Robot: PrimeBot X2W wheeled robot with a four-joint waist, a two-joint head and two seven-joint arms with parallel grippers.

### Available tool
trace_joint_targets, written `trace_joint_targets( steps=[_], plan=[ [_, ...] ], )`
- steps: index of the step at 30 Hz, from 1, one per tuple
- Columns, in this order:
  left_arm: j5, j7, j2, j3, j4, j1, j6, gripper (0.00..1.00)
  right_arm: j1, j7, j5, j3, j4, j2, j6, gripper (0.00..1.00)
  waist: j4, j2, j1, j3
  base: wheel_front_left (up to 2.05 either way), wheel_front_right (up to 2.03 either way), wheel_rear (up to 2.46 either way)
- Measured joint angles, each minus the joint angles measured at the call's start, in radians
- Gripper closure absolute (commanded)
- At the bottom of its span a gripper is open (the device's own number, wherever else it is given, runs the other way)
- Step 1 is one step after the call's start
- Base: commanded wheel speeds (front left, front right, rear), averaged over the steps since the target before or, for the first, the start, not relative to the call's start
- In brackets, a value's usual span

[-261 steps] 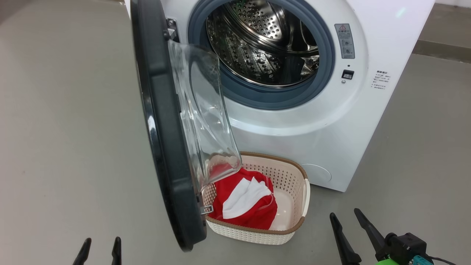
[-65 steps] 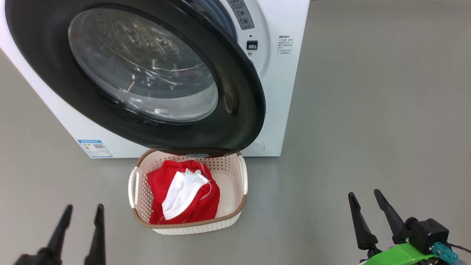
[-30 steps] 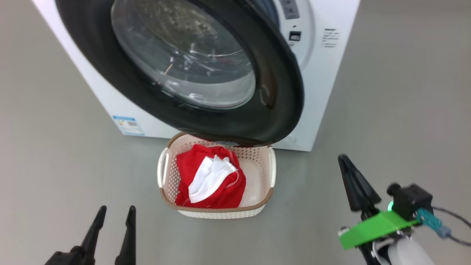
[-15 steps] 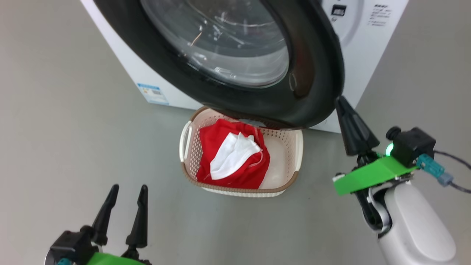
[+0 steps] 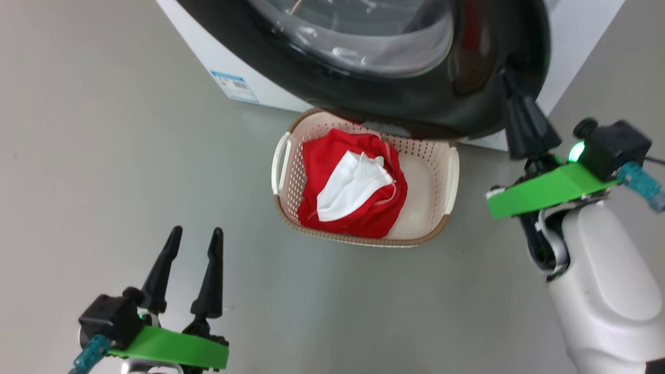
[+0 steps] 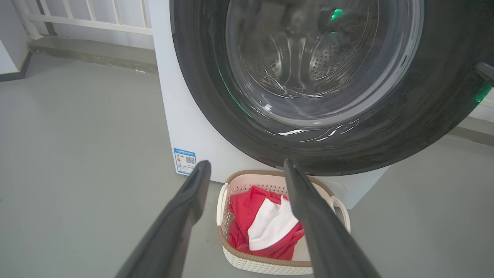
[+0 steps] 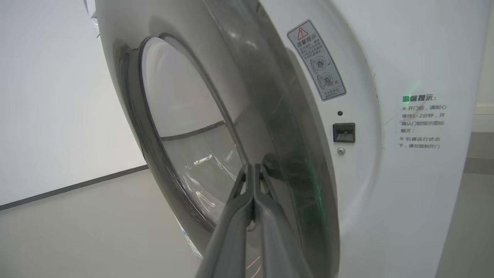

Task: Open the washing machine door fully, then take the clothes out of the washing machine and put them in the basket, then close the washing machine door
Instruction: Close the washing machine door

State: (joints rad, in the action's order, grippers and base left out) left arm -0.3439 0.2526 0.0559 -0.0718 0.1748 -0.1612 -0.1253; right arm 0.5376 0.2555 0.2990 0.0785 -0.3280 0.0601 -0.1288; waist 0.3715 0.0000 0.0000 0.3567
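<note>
The washing machine door (image 5: 415, 111), black-rimmed with a glass bowl, stands partly swung toward the white washing machine (image 5: 576, 36), a gap still showing at its latch side. My right gripper (image 5: 509, 78) is shut on nothing, and its tip (image 7: 252, 166) rests against the door's glossy rim (image 7: 278, 127). The clothes (image 5: 353, 182), red with white parts, lie in the cream basket (image 5: 451, 171) on the floor under the door. My left gripper (image 5: 196, 234) hangs open and away from the basket. In the left wrist view its fingers (image 6: 193, 193) frame the clothes (image 6: 266, 222).
Grey floor surrounds the machine and basket. A blue sticker (image 5: 235, 85) sits low on the machine's front. The latch socket (image 7: 343, 132) and warning labels (image 7: 316, 60) are on the front panel right of the door. A white railing (image 6: 77, 19) runs behind the machine.
The head camera has shifted. My shut right gripper has risen and gone forward onto the door's outer rim. The left gripper stays open and the clothes have not moved in the basket.
</note>
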Motion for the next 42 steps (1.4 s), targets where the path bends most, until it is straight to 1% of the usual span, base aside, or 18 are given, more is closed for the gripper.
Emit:
trace_joint_targets(
  steps=[15, 23, 31, 39, 40, 42],
  plan=[
    [-0.029, 0.000, -0.008, -0.037, -0.005, -0.095, 0.000, 0.00, 0.189, 0.000, -0.051, -0.108, 0.001, 0.005, 0.000, 1.00, 0.044, 0.0000, 0.0000, 0.127, 0.00, 0.00, 0.00],
    [-0.039, 0.000, -0.012, -0.049, -0.006, -0.129, 0.000, 0.00, 0.262, 0.001, -0.060, -0.153, 0.000, 0.006, -0.002, 1.00, 0.061, 0.0000, 0.0000, 0.173, 0.00, 0.00, 0.00],
    [-0.045, 0.000, -0.015, -0.055, -0.008, -0.136, 0.000, 0.00, 0.285, 0.004, -0.053, -0.167, 0.001, 0.001, -0.007, 1.00, 0.065, 0.0000, 0.0000, 0.185, 0.00, 0.00, 0.00],
    [-0.044, 0.000, -0.011, -0.052, -0.008, -0.142, 0.000, 0.00, 0.259, 0.004, -0.037, -0.114, -0.014, 0.010, -0.003, 1.00, 0.046, 0.0000, 0.0000, 0.154, 0.00, 0.00, 0.00],
    [-0.043, 0.000, -0.009, -0.050, -0.007, -0.142, 0.000, 0.00, 0.240, 0.004, -0.032, -0.101, -0.013, 0.013, -0.003, 0.93, 0.043, 0.0000, 0.0000, 0.146, 0.00, 0.00, 0.00],
    [-0.041, 0.000, -0.004, -0.045, -0.006, -0.136, 0.000, 0.00, 0.190, 0.004, -0.011, -0.089, -0.012, 0.012, -0.003, 0.73, 0.034, 0.0000, 0.0000, 0.127, 0.00, 0.00, 0.00]
  ],
)
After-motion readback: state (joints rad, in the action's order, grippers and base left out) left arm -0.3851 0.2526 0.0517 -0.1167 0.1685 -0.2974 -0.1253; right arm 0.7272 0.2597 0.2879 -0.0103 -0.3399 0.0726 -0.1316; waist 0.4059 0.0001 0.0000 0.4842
